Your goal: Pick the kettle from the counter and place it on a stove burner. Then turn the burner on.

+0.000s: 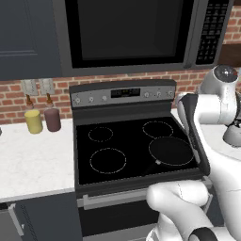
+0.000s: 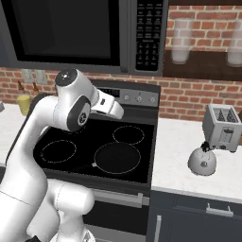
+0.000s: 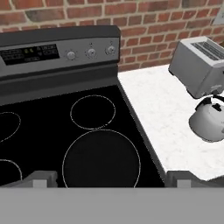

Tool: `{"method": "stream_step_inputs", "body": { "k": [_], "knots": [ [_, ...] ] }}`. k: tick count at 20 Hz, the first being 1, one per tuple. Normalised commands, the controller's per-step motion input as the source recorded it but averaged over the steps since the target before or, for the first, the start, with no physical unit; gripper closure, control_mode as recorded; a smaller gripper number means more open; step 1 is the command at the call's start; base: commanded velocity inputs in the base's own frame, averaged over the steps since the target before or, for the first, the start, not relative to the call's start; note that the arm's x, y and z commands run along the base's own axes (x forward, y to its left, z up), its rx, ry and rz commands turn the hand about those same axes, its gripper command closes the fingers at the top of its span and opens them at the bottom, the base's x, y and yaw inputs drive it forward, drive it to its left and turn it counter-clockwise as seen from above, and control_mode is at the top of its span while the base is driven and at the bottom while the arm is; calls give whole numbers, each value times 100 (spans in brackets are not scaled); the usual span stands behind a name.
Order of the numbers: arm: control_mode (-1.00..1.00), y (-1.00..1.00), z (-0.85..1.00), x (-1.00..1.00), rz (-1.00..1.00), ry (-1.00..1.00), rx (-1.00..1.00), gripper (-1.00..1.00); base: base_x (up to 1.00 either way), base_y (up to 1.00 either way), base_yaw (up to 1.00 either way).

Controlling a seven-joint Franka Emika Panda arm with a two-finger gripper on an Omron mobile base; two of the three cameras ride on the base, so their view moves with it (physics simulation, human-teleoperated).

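gripper (image 3: 111, 179) hung over the near right part of the stove (image 3: 39, 144), jaws spread wide, nothing between them. just beyond its tips lay the large front-right ring (image 3: 101, 161), bare; the smaller back ring (image 3: 92, 112) sat behind it. off to the right, the kettle (image 3: 209, 120) stood upright on the counter (image 3: 162, 109), apart from the stove edge and just in front of the toaster (image 3: 199, 65). farthest back, 3 knobs (image 3: 91, 53) showed on the grey panel beside the display. step in hand looked like the reach for the kettle: swing right, line the jaws across the thin dark handle (image 3: 213, 101), drop straight over it, stay off the toaster, close only once centred.
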Motion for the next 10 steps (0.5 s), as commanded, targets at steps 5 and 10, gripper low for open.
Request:
{"method": "stream_step_inputs", "body": {
  "k": [5,10],
  "knots": [
    [-100,-59,14,5,-24,1,-4,-100,0,0,0],
    [-100,-57,13,0,-27,2,0,-100,0,0,0]
  ]
}}
